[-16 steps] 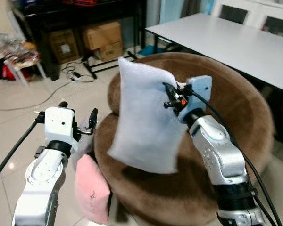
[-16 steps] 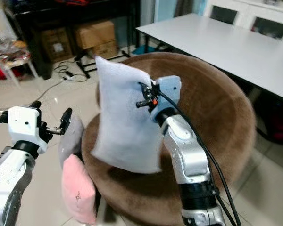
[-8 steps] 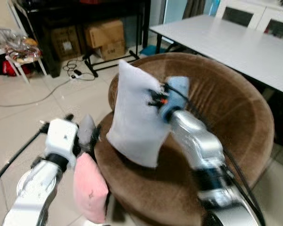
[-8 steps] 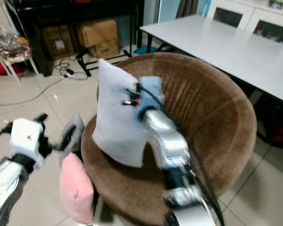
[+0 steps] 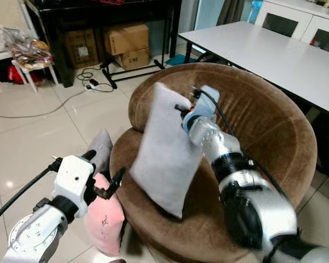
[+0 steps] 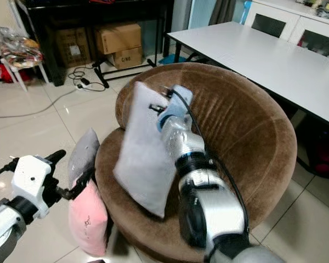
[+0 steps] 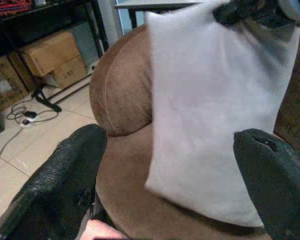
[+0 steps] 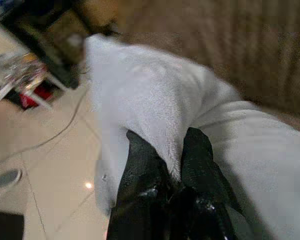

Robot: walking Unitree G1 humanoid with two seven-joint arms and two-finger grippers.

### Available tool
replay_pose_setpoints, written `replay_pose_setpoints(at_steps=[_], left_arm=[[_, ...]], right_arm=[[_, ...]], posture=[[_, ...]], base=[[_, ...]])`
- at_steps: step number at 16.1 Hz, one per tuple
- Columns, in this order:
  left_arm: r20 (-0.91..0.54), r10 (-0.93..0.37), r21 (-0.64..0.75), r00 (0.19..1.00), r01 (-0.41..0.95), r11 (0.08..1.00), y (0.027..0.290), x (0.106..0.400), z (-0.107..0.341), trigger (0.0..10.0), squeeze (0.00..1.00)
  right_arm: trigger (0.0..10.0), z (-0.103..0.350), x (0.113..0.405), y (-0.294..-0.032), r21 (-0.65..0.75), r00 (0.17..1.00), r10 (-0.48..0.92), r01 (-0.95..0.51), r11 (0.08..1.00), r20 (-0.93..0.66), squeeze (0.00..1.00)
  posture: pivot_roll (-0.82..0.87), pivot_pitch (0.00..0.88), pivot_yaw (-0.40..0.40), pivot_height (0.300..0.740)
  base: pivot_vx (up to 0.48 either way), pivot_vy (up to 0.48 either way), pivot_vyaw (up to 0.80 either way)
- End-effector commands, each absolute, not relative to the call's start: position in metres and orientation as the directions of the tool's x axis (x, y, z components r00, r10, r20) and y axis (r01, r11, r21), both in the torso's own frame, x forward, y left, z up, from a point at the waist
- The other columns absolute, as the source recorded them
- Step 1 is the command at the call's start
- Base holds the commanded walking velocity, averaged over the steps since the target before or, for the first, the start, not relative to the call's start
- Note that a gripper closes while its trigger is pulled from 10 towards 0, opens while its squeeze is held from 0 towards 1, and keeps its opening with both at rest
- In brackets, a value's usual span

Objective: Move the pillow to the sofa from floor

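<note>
A pale grey-white pillow hangs upright over the seat of the round brown sofa, its lower corner down at the seat cushion. My right gripper is shut on the pillow's top edge, and it shows near the sofa's back. My left gripper stands open and holds nothing, low beside the sofa's front left; through its wrist view the fingers frame the pillow. A pink pillow and a grey pillow lean against the sofa on the floor.
A white table stands right behind the sofa. Cardboard boxes sit under a black shelf at the back, with cables on the tiled floor. A small white stand with clutter is at far left.
My right arm has reached forward and lowered the pillow toward the sofa seat. My left arm has dropped lower beside the pink pillow. The camera has shifted a little.
</note>
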State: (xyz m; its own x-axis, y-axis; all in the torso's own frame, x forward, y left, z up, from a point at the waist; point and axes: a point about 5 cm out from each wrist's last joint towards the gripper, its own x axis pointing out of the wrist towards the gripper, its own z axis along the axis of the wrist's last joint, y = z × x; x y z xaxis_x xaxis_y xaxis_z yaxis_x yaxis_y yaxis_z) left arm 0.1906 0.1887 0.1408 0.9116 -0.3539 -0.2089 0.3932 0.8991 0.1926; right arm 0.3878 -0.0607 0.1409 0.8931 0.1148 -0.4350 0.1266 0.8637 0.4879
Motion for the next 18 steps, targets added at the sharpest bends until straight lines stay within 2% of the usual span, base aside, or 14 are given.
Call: replay_pose_setpoints(at_steps=[1, 5, 7, 10, 11, 14, 15, 18], left_arm=[[-0.214, -0.367, 0.193, 0.905, 0.408, 0.892, 0.189, 0.187, 0.145, 10.0, 0.0], [-0.218, -0.366, 0.198, 0.905, 0.408, 0.891, 0.192, 0.185, 0.147, 10.0, 0.0], [-0.216, -0.365, 0.203, 0.905, 0.408, 0.89, 0.192, 0.186, 0.148, 10.0, 0.0], [-0.216, -0.373, 0.206, 0.902, 0.415, 0.886, 0.192, 0.187, 0.15, 10.0, 0.0], [-0.216, -0.382, 0.21, 0.898, 0.425, 0.881, 0.192, 0.189, 0.151, 10.0, 0.0], [-0.214, -0.402, 0.211, 0.89, 0.445, 0.871, 0.192, 0.195, 0.152, 10.0, 0.0], [-0.231, -0.444, 0.163, 0.866, 0.484, 0.859, 0.188, 0.195, 0.15, 10.0, 0.0], [-0.275, -0.563, -0.01, 0.779, 0.583, 0.812, 0.18, 0.186, 0.144, 10.0, 0.0]], right_arm=[[10.0, 0.153, 0.398, -0.08, 0.533, 0.909, 0.028, 0.219, 0.817, -0.417, 0.0], [10.0, 0.153, 0.404, -0.122, 0.612, 0.893, -0.095, 0.376, 0.696, -0.44, 0.0], [10.0, 0.15, 0.403, -0.15, 0.664, 0.88, -0.156, 0.445, 0.601, -0.448, 0.0], [10.0, 0.144, 0.399, -0.177, 0.673, 0.853, -0.227, 0.512, 0.533, -0.47, 0.0], [10.0, 0.14, 0.396, -0.193, 0.662, 0.833, -0.272, 0.55, 0.509, -0.483, 0.0], [10.0, 0.134, 0.39, -0.214, 0.644, 0.803, -0.326, 0.595, 0.481, -0.499, 0.0], [10.0, 0.12, 0.383, -0.214, 0.583, 0.775, -0.32, 0.624, 0.52, -0.545, 0.0], [10.0, 0.109, 0.378, -0.213, 0.544, 0.746, -0.331, 0.654, 0.525, -0.578, 0.0]], posture=[[0.12, 0.0, -0.071, 0.74], [0.13, 0.0, -0.074, 0.74], [0.13, 0.0, -0.07, 0.74], [0.12, 0.0, -0.057, 0.74], [0.12, 0.0, -0.051, 0.74], [0.11, 0.0, -0.041, 0.74], [0.11, 0.0, -0.036, 0.74], [0.1, 0.0, -0.035, 0.74]], base=[[0.0, 0.0, 0.0], [0.0, 0.0, 0.0], [0.0, 0.0, 0.0], [0.0, 0.0, 0.0], [0.0, 0.0, 0.0], [0.0, 0.0, 0.0], [0.0, 0.0, 0.0], [0.0, 0.0, 0.0]])
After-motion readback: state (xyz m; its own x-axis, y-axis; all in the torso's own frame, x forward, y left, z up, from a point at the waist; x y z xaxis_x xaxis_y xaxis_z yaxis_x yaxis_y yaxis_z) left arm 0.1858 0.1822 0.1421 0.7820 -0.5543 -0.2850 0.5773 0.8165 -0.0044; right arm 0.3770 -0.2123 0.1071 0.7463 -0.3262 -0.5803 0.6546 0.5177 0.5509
